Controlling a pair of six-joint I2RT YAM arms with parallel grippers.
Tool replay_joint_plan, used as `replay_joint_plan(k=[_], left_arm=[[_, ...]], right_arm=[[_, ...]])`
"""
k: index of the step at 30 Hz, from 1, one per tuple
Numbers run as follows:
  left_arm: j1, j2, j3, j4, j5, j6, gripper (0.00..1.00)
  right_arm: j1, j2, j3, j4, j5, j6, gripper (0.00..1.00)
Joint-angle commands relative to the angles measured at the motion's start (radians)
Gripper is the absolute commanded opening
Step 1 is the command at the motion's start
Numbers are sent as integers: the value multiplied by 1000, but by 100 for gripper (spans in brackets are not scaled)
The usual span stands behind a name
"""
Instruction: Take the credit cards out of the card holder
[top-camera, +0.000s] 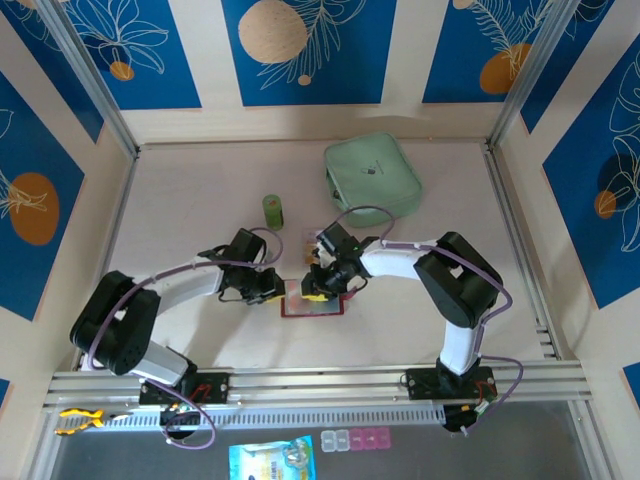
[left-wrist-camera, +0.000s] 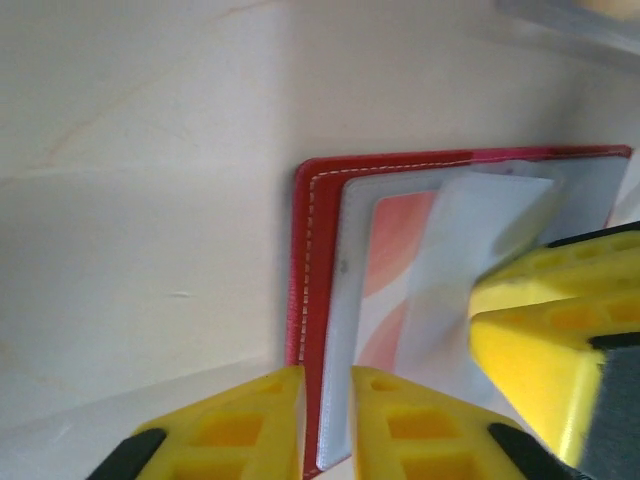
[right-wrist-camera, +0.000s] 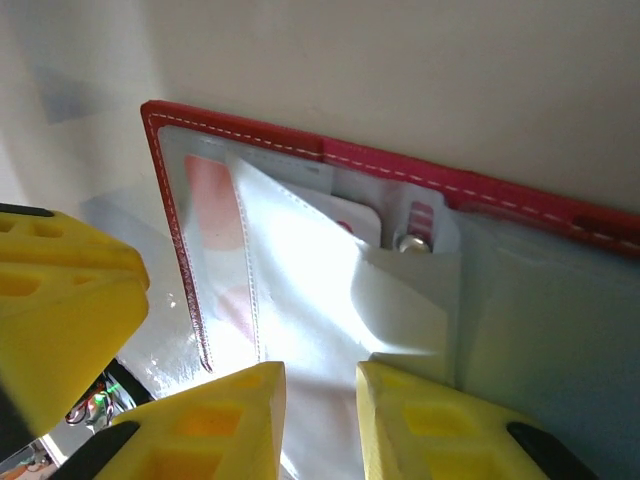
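Left fingers (left-wrist-camera: 240, 425) astride red edge of card holder (left-wrist-camera: 312, 280) (credit cards (left-wrist-camera: 395, 250) sleeved)

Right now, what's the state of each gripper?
Left gripper: opening, astride the red edge of the card holder.
Right gripper: part open around a clear sleeve.

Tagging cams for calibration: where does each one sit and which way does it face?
Top external: above, behind the robot, facing down at the table; left arm, right arm, holder, pouch.
Left wrist: on left wrist, facing the holder's red edge; own jaws below, right jaws at right.
Right wrist: on right wrist, facing the sleeves; own jaws below, left jaws at left.
Shared: all three see the holder.
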Motion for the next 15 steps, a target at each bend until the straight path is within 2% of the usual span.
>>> replay_joint_plan(k=[1,15], left_arm=[[-16,-15,5,30,39,-38,25],[-89,90,64,81,55,-83,32]], right_arm=[[-14,-14,-49,29,-37,8,27],[-70,-5,-149,159,-130,15,24]])
